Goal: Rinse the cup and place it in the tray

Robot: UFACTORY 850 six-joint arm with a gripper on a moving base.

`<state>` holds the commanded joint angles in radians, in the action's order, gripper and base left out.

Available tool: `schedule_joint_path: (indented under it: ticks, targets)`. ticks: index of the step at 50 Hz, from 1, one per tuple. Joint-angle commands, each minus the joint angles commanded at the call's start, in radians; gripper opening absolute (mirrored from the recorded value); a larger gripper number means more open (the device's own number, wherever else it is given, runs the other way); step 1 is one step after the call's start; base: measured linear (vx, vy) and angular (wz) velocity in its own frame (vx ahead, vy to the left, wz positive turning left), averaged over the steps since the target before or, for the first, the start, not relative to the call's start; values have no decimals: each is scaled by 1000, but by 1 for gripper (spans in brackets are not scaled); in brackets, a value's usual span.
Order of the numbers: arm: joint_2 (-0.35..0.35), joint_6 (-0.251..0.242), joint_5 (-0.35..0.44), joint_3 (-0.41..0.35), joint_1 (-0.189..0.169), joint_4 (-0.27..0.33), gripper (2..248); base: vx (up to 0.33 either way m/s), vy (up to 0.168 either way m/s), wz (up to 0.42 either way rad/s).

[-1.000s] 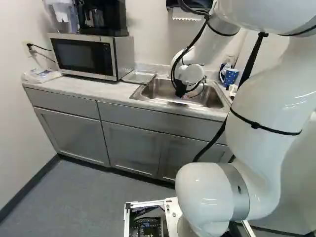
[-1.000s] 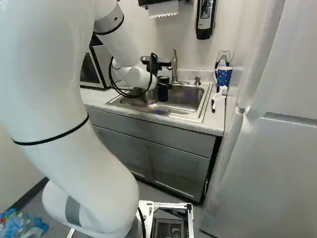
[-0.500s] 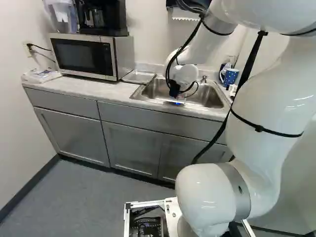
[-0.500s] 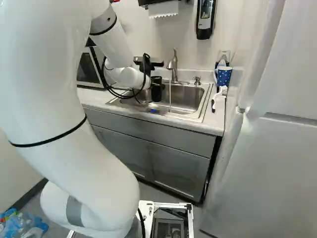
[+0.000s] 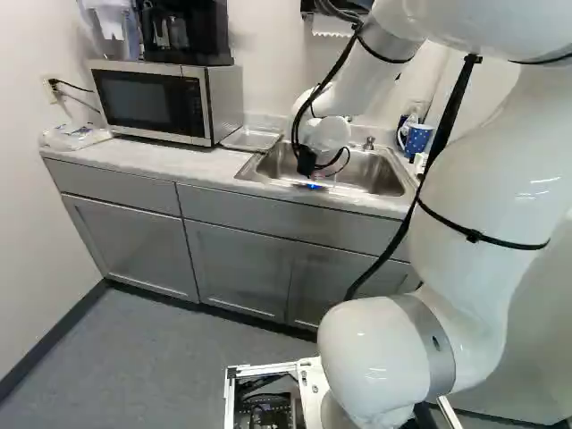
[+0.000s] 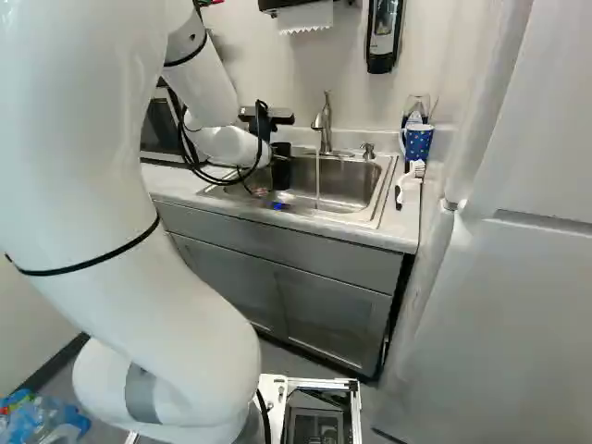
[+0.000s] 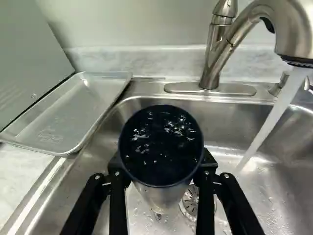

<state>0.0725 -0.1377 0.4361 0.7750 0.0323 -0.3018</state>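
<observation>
As the left base view shows, one tray point(image 5: 252, 139) borders one sink point(image 5: 371, 170). Right base view: the pincer point(image 6: 279, 178) is above it. Wrist view: two fingers point(image 7: 117, 205) grasp one cup point(image 7: 161, 147), open room separating it from the tap's point(image 7: 291, 29) water point(image 7: 274, 117).

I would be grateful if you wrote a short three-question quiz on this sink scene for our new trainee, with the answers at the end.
1. True or false: water is running from the faucet.

2. Multiple choice: where does the tray lie?
A) On top of the microwave
B) On the counter, between the microwave and the sink
C) Down in the sink, under the faucet

3. Fill in the missing word: over the sink, the gripper is closed on the ____.

Key
1. True
2. B
3. cup
</observation>
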Motion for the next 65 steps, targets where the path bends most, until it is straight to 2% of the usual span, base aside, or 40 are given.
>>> schedule_joint_path:
  ticks: [65]
  targets:
    - [-64,0,0,67,12,0,126,0,0,0]
